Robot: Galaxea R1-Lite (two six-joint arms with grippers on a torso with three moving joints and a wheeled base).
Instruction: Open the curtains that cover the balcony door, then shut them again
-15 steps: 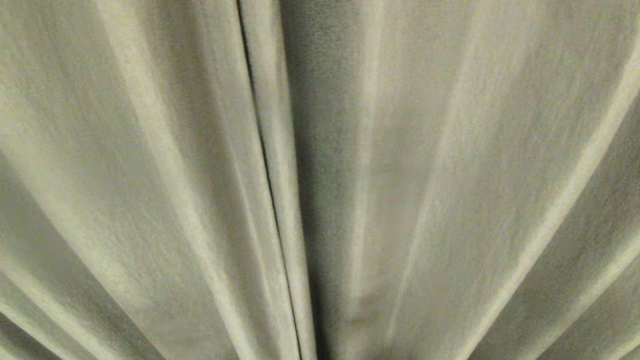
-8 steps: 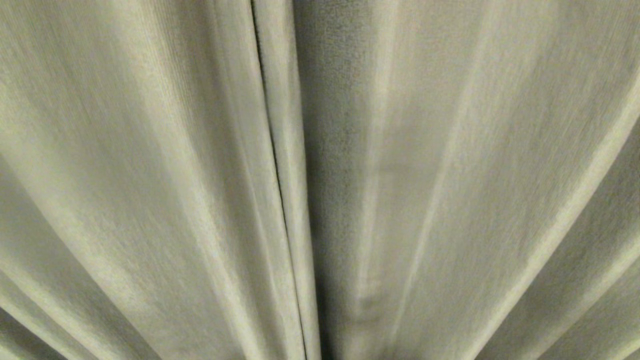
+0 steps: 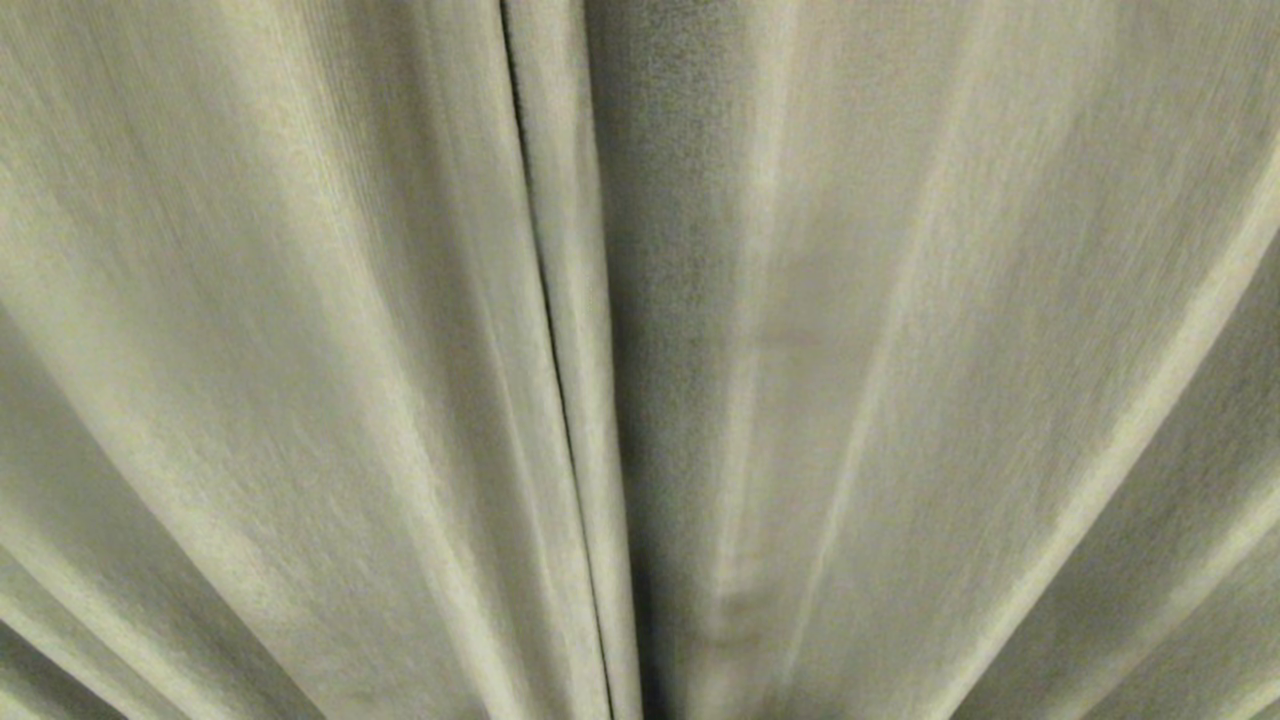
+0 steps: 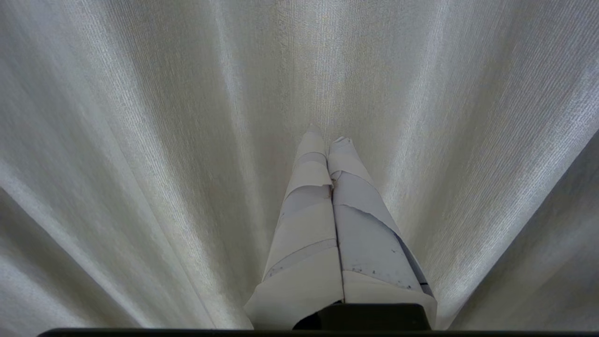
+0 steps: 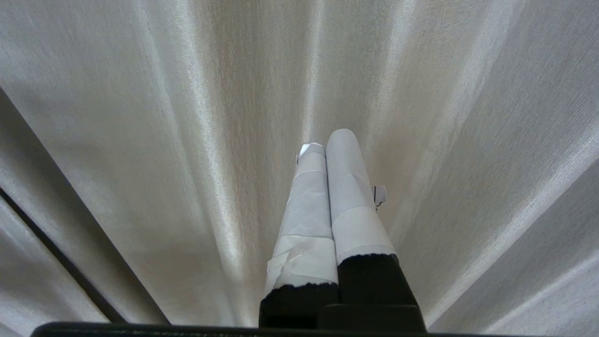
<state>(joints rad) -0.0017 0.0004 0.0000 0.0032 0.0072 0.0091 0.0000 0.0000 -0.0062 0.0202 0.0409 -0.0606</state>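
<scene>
The curtains (image 3: 300, 350) are drawn across and fill the head view with cream-grey pleats. Two panels meet at a thin dark seam (image 3: 555, 350) just left of centre. The balcony door is hidden behind the cloth. Neither arm shows in the head view. In the left wrist view, my left gripper (image 4: 327, 135) is shut and empty, its white-taped fingers (image 4: 309, 206) pointing at the curtain (image 4: 140, 140). My right gripper (image 5: 325, 140) is also shut and empty, close in front of the curtain (image 5: 140, 117). Whether either tip touches the fabric I cannot tell.
A dark slit between two panels (image 5: 61, 262) runs along one side of the right wrist view. Pleated fabric fills every view edge to edge. No floor, wall or furniture shows.
The whole head view shifted slightly rightward early on, so the camera moved; since then it has held still. The folds keep the same shape.
</scene>
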